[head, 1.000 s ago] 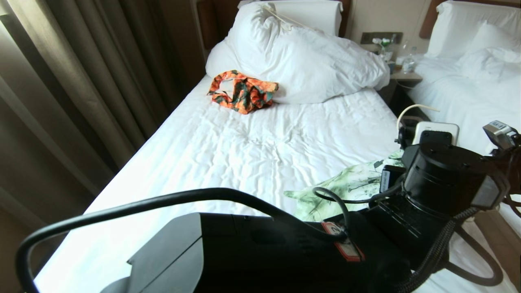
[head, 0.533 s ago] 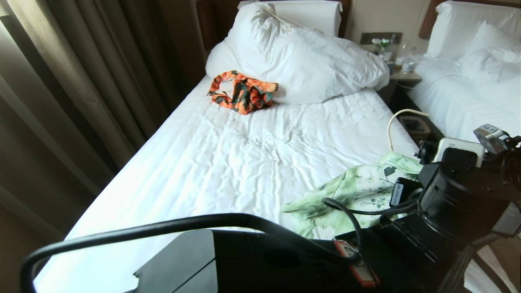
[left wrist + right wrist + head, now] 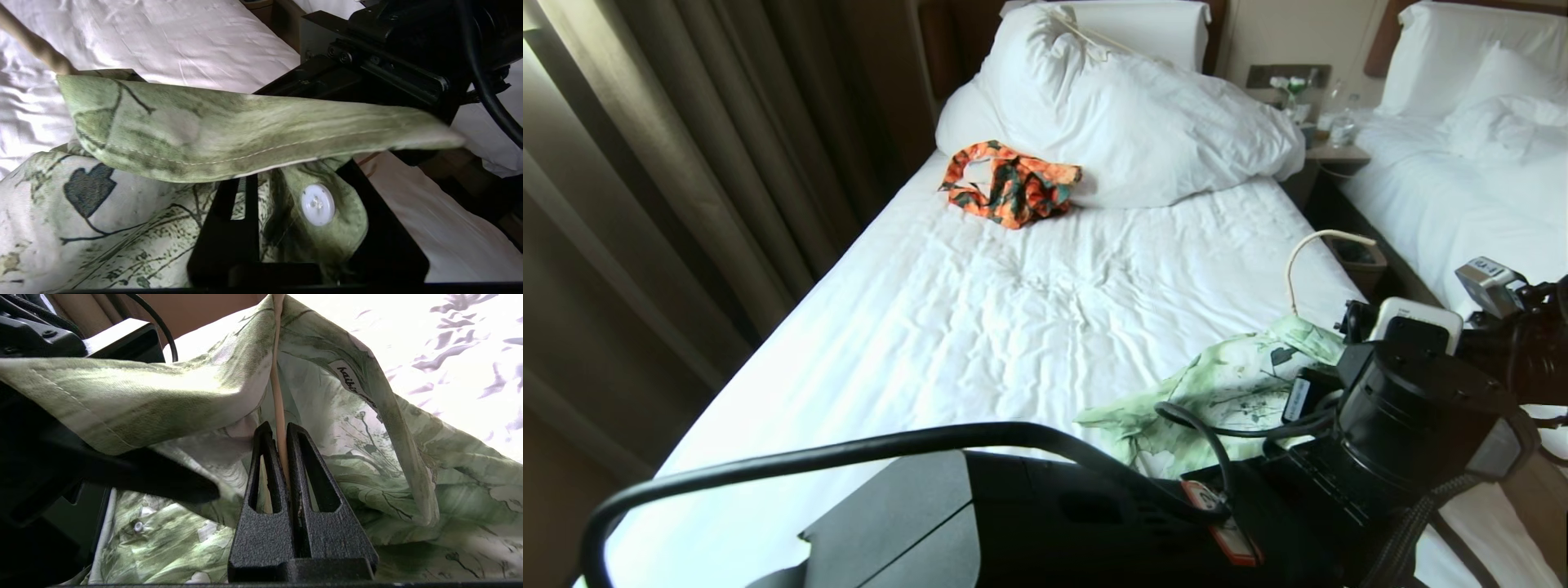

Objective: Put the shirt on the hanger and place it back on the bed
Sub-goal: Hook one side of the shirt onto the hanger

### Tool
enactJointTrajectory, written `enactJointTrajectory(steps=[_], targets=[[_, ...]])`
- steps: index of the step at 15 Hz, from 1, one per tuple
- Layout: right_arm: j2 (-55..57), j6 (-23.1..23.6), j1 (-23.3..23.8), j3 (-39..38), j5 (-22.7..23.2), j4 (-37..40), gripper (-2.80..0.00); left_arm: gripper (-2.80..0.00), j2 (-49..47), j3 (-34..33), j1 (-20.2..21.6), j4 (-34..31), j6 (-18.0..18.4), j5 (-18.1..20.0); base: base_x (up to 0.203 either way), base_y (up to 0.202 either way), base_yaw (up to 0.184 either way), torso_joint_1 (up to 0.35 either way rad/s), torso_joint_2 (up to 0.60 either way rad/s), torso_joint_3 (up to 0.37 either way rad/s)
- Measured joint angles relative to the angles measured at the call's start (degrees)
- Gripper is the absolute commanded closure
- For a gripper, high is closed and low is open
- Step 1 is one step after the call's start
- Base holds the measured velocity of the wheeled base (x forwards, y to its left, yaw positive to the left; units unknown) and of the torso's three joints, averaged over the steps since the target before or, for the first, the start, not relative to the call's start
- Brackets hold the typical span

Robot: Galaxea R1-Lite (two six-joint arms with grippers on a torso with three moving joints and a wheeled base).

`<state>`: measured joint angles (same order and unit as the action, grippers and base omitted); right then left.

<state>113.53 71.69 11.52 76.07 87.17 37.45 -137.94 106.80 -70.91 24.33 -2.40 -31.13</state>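
Green floral button-up shirt point(image 3: 1225, 384) near the white bed's point(image 3: 980, 327) right edge: left fingers point(image 3: 229, 228) parted, right fingers point(image 3: 261, 522) pinching the thin cream hanger point(image 3: 278, 412); best lowered gently.

Orange-and-green garment point(image 3: 1011, 183) crumpled beside a white duvet heap point(image 3: 1143, 122). Brown curtains point(image 3: 670, 163) at left. Second white bed point(image 3: 1470, 163) and cluttered nightstand point(image 3: 1331, 131) at right.

Matte black arm housings point(image 3: 1094, 523), looped black cables point(image 3: 849, 453), a red-and-white label point(image 3: 1223, 531), and textured black wedge-shaped fingers point(image 3: 265, 535).
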Motion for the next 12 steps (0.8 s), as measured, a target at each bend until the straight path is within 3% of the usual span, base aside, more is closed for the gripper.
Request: enactJointTrajectory(steps=[12], targets=[[1.18,-0.17,0.29,0.73,0.0,-1.26,0.0,-2.8,8.23,-12.2,-2.21,0.06,-3.44,2.49,0.0,0.0,0.0,0.0,0.0,0.0]])
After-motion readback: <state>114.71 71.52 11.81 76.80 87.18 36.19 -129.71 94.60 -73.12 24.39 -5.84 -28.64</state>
